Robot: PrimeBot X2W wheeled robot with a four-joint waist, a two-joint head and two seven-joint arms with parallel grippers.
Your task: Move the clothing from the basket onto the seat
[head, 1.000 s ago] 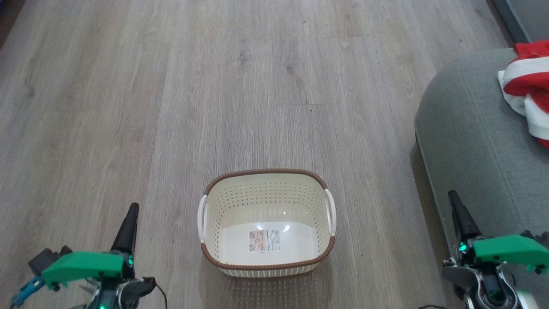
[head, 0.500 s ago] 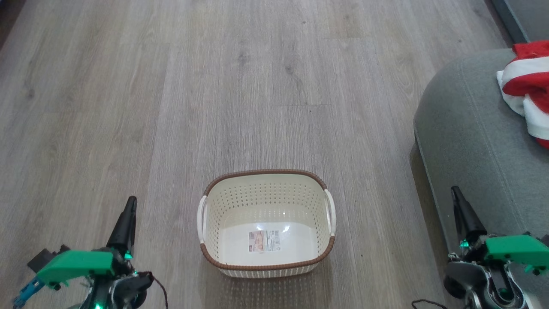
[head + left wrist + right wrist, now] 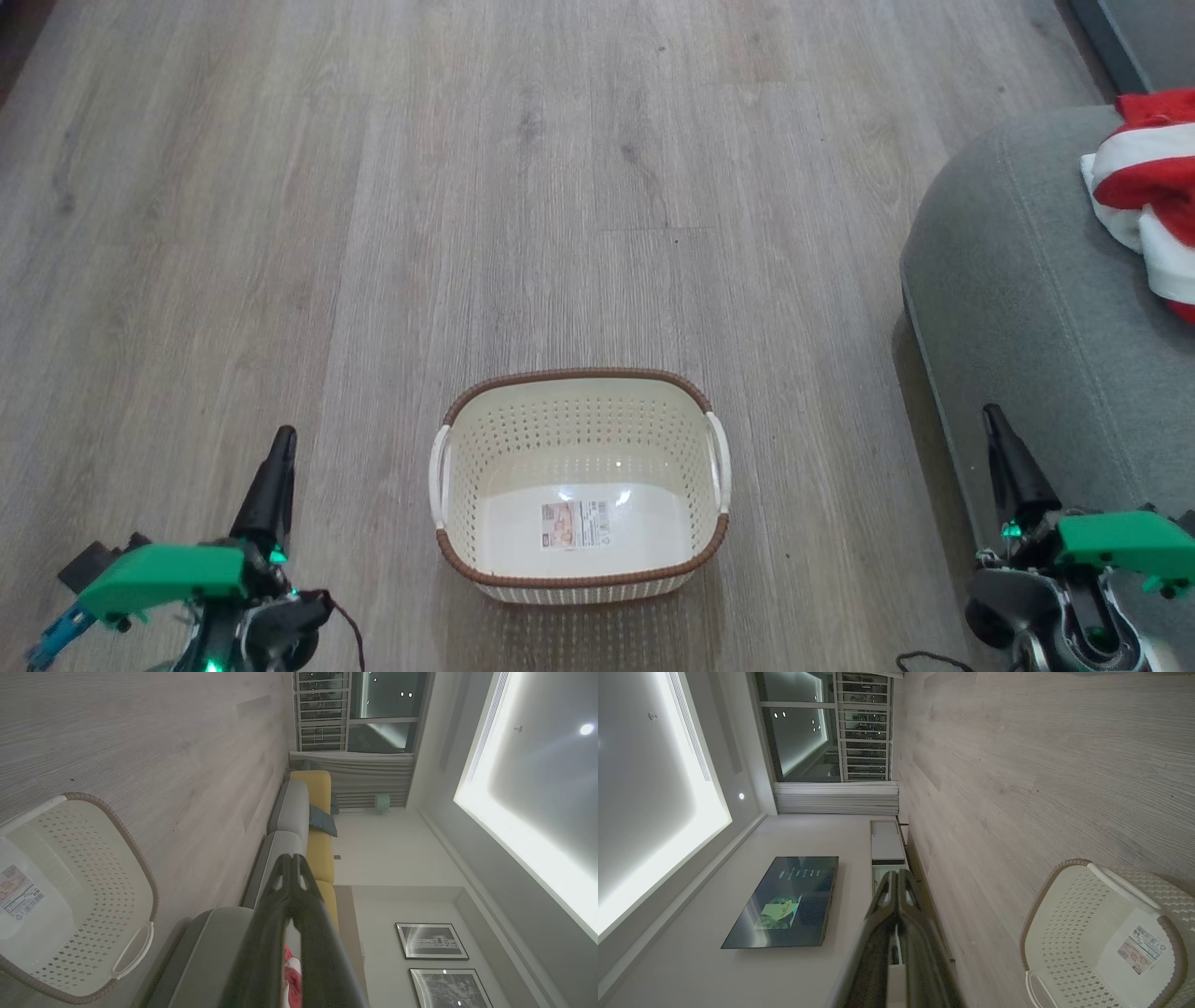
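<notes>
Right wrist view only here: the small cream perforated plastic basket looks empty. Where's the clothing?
Observer: Head view: the bright red garment with white stripes lies on the large grey-green upholstered seat, right of the basket.
Operator: Left gripper holding anything?
Observer: No. In the left wrist view the left gripper is shut, gripping nothing.
Operator: Basket touching the seat?
Observer: No. The head view shows a strip of wood floor between them.

Green mounts (image 3: 159,571), blk left claw (image 3: 283,439), right claw (image 3: 991,415)
</notes>
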